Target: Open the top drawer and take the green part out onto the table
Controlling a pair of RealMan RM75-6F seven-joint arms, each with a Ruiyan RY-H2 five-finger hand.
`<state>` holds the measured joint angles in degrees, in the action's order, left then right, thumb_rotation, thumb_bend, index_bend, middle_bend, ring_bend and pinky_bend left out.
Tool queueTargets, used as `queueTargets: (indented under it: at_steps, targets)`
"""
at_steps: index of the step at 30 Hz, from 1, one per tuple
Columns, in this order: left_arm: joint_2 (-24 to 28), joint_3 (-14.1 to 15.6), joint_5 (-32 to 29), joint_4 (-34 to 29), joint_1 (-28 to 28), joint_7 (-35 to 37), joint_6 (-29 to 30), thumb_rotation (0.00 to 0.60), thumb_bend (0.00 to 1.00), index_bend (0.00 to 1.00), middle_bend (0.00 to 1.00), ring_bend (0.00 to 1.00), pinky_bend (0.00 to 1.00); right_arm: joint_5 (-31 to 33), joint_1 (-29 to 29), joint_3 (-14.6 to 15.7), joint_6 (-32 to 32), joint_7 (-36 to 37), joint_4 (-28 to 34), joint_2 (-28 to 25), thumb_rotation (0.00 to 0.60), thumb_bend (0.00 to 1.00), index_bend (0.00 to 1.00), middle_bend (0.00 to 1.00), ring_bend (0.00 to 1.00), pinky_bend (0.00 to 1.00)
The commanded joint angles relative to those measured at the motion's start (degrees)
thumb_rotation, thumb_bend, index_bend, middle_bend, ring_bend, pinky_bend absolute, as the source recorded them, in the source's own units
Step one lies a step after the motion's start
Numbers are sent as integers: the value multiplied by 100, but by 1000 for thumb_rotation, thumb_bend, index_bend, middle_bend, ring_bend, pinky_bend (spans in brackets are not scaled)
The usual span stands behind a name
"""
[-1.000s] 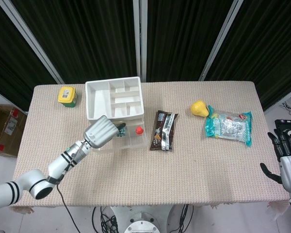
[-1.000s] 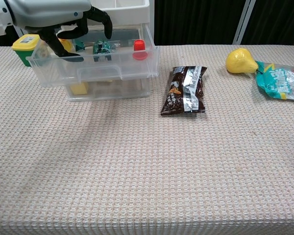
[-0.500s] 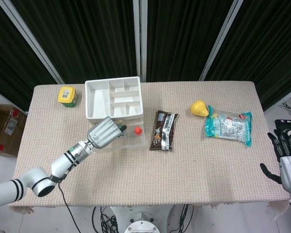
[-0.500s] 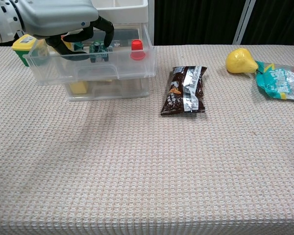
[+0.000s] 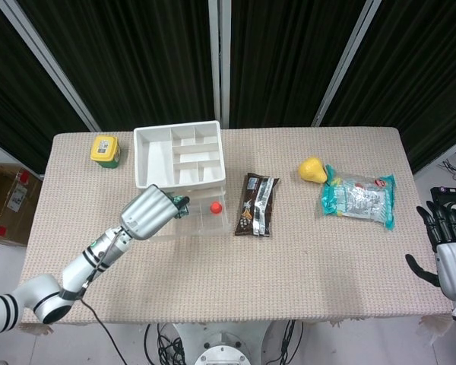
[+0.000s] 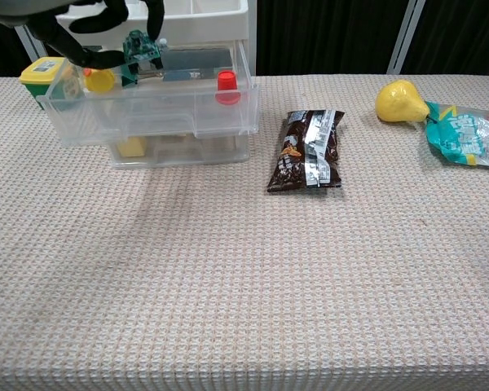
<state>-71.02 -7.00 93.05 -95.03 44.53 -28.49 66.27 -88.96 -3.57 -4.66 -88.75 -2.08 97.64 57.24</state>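
The clear drawer unit [image 6: 179, 142] stands at the back left with its top drawer [image 6: 159, 110] pulled out. My left hand [image 6: 81, 24] hovers over the drawer's left part and pinches the green part [image 6: 140, 50] in its dark fingers, lifted above the drawer rim. The head view shows the same left hand [image 5: 147, 213] with the green part [image 5: 181, 203] at its fingertips. A red cap [image 6: 226, 81] and a yellow piece [image 6: 100, 80] lie in the open drawer. My right hand [image 5: 450, 245] hangs beyond the table's right edge, fingers spread, holding nothing.
A white divided tray [image 5: 148, 156] sits on top of the drawer unit. A yellow-lidded green jar [image 5: 106, 150] stands at the back left. A dark snack packet [image 5: 257, 204], a yellow pear-shaped fruit [image 5: 312, 169] and a teal snack bag [image 5: 359, 198] lie to the right.
My left hand closed on the green part inside the drawer and rose with it above the rim, drawing back slightly to the left. The right hand stayed put.
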Motion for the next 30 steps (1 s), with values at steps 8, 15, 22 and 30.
queueTargets:
  at_steps: [8,15,22,30]
  targets:
    - [-123,519,1214,-693,-255,-348,270,600,351,464,856,982,1000,-91,-28,40,32,47,-62,50,600,180,0,0,0,0]
    - [-968,500,1339,-262,88,-642,-411,600,353,462,856,982,1000,-107,21,54,-45,96,-84,18,600,179,0,0,0,0]
    - [-1613,589,1196,238,323,-919,-1123,600,350,434,842,977,1000,-49,23,63,6,127,-130,37,600,179,0,0,0,0]
    - [-1919,636,990,388,290,-1179,-1317,600,304,260,795,952,1000,-20,-12,49,68,92,-117,42,600,180,0,0,0,0]
